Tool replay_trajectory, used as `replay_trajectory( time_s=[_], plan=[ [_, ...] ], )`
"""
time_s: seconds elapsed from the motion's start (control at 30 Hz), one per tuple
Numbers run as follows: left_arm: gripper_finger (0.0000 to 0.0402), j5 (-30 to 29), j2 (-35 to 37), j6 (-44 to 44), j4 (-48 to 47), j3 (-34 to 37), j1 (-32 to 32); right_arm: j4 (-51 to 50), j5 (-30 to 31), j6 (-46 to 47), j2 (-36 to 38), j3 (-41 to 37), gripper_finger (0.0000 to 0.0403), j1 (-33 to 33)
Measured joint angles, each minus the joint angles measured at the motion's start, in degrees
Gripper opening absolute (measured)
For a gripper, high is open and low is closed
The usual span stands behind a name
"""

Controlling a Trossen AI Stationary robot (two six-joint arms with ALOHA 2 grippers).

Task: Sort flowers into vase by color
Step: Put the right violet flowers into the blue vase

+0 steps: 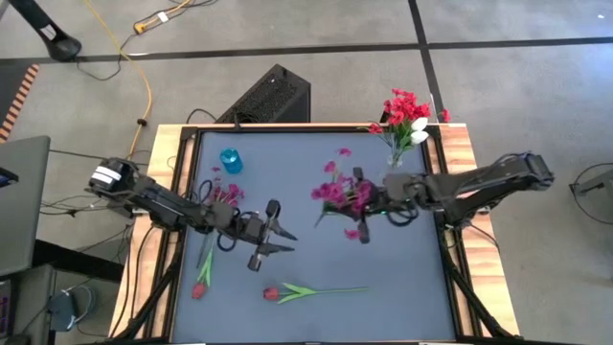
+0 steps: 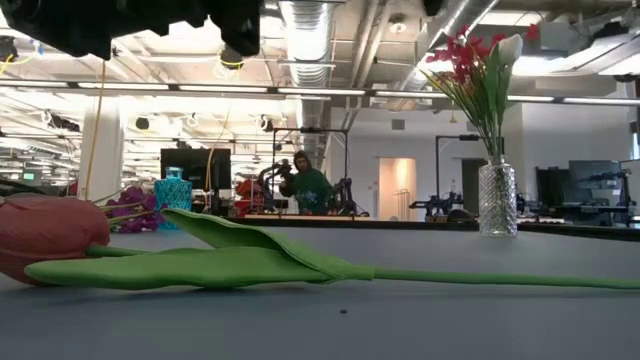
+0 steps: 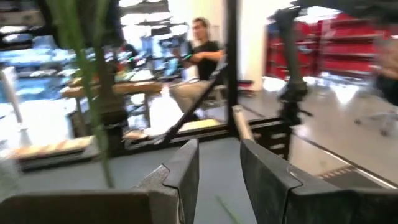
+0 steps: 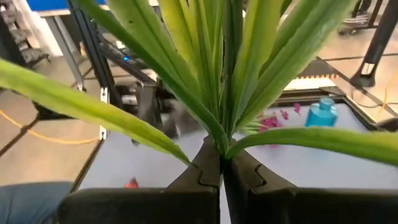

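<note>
My right gripper (image 1: 364,198) is over the table's middle-right, shut on a magenta flower spray (image 1: 338,190) with long green leaves (image 4: 186,68). My left gripper (image 1: 275,233) hovers open over the table's left-middle, with nothing between its fingers (image 3: 217,180). A clear vase (image 1: 398,153) at the far right corner holds red and white flowers (image 2: 478,70). A blue vase (image 1: 230,160) stands far left. Another magenta spray (image 1: 226,195) lies under the left arm. Two red tulips (image 1: 200,286) (image 1: 272,293) lie on their sides near the near edge. My right gripper pinches the magenta spray between its two fingers (image 4: 208,171) at the stem just below where the leaves fan out (image 4: 219,144). The fingers come level from the table's right. The blooms (image 1: 335,192) stick out past the fingertips toward the left, and the low view shows nothing of the spray on the table.
A black box (image 1: 271,96) sits on the floor beyond the far edge. The table has a raised black rim (image 1: 182,134). The near tulip's stem (image 1: 330,289) runs toward the right. A person (image 2: 305,185) is in the room behind the table. Bare mat lies at the near right (image 1: 402,278).
</note>
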State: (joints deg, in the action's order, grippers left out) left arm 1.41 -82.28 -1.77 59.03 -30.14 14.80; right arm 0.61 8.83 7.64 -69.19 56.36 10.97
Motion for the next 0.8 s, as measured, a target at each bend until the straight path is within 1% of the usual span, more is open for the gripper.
replay_trajectory(
  time_s=[0.1, 0.27, 0.33, 0.43, 0.57, 0.63, 0.67, 0.77, 0.8],
  plan=[
    [0.0108, -4.43, -1.37, 1.01, 0.73, -0.94, -0.02, 5.11, -0.15, 0.06, -4.12, 0.39, 0.003, 0.3],
    [0.0108, -4.97, -2.36, 0.78, 0.08, -2.46, -0.05, 5.79, -0.48, 0.04, -9.3, 3.0, 0.0031, 0.12],
    [0.0108, -7.02, -2.35, 0.74, -0.95, -2.79, -0.04, 5.99, -1.7, 0.02, -10.94, 4.01, 0.003, 0.15],
    [0.0108, -9.41, -2.34, 0.78, -1.99, -2.74, -0.14, 6.42, -2.44, 0.04, -12.31, 5.86, 0.0031, 0.2],
    [0.0108, -9.5, -2.32, 1.15, -2.76, -2.74, -0.3, 6.31, -2.75, -0.24, -13.66, 7.27, 0.0031, 0.26],
    [0.0108, -7.91, -2.32, 1.58, -3.56, -2.72, -0.38, 5.66, -2.77, -0.13, -13.79, 7.37, 0.003, 0.26],
    [0.0108, -5.64, -2.32, 1.6, -3.86, -2.72, -0.44, 5.39, -2.77, -0.12, -13.77, 7.37, 0.003, 0.23],
    [0.0108, 5.1, -1.9, 0.71, -8.0, -2.72, -0.43, 3.07, -2.77, 0.04, -13.05, 7.43, 0.0031, 0.24],
    [0.0108, 7.36, -1.63, 0.03, -9.59, -2.72, -0.38, 2.69, -2.8, 0.35, -12.94, 7.43, 0.0031, 0.31]
  ],
)
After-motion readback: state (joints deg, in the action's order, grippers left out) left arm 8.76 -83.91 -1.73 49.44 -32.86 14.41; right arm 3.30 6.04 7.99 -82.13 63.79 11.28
